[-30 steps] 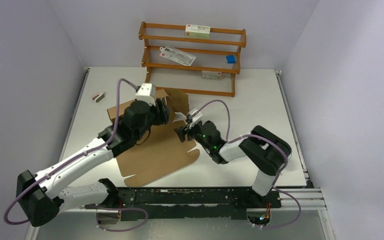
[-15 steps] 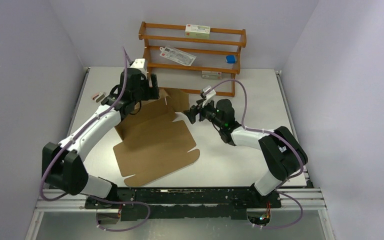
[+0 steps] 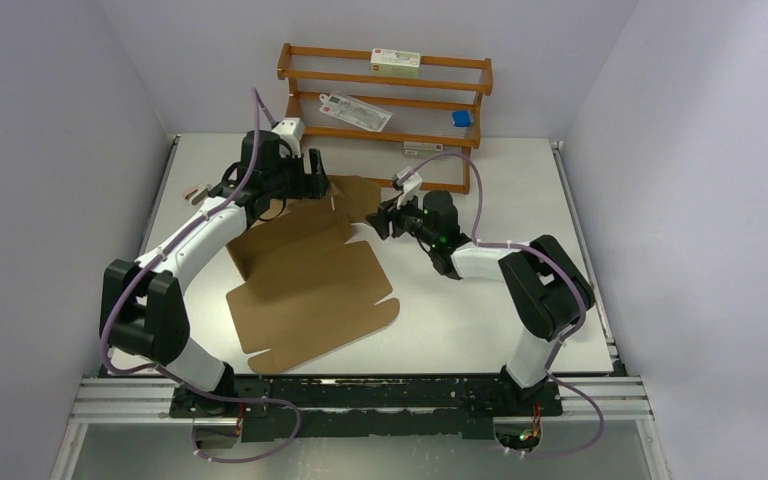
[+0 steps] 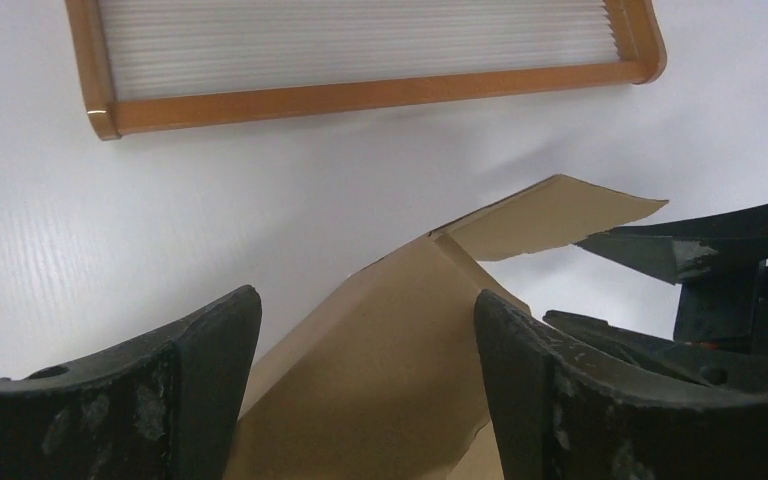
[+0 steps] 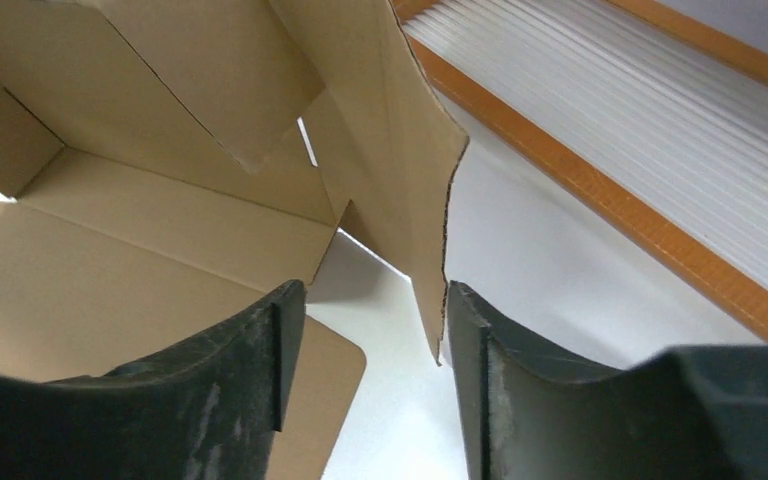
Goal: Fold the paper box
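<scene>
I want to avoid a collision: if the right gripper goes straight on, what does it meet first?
Most likely the raised flap of the paper box, whose edge stands between the open fingers of the right gripper; the wooden rack lies farther behind.

From above, the left gripper (image 3: 310, 187) hides the far corner of the paper box (image 3: 310, 290) — print on the white cartons (image 3: 396, 63) is unreadably small.
</scene>
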### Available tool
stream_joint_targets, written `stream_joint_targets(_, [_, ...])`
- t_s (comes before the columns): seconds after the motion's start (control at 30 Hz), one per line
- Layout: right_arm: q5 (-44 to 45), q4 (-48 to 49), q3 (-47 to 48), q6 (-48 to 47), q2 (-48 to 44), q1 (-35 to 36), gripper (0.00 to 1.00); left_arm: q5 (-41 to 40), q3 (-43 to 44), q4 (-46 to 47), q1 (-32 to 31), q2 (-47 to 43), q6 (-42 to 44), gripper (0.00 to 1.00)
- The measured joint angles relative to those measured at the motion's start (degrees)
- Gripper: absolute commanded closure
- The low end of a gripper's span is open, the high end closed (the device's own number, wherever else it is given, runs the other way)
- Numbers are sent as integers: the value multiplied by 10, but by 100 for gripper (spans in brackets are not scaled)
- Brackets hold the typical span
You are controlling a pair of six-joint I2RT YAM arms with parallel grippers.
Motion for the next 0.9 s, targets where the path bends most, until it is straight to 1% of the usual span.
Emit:
stream_joint_targets(0.03, [-1,2,0,1,0,0,59,7,0,2,0,3,0,20])
stream_joint_targets(0.07, [-2,3,0,1,0,0,63,13,0,4,0,5,0,21])
stream_joint_targets(0.17, [-1,4,-3,4,-1,1,80,29,0,8,0,6,0,24])
stream_joint_targets(0.27, [5,5,-20,7,-11,5,89,38,0,13,0,6,-1,30])
stream_joint_targets(0.43, [22,1,-50,12,-39,23,94,57,0,15,-2,6,-3,38])
stream_joint_targets(0.63, [58,-21,-72,15,-79,49,98,59,-2,17,-10,6,-2,43])
stream_joint_targets(0.7, [77,-26,-80,16,-85,56,100,57,-4,18,-17,6,-2,45])
stream_joint_targets(0.9, [148,-43,-89,17,-96,85,100,35,-15,22,-41,3,-2,49])
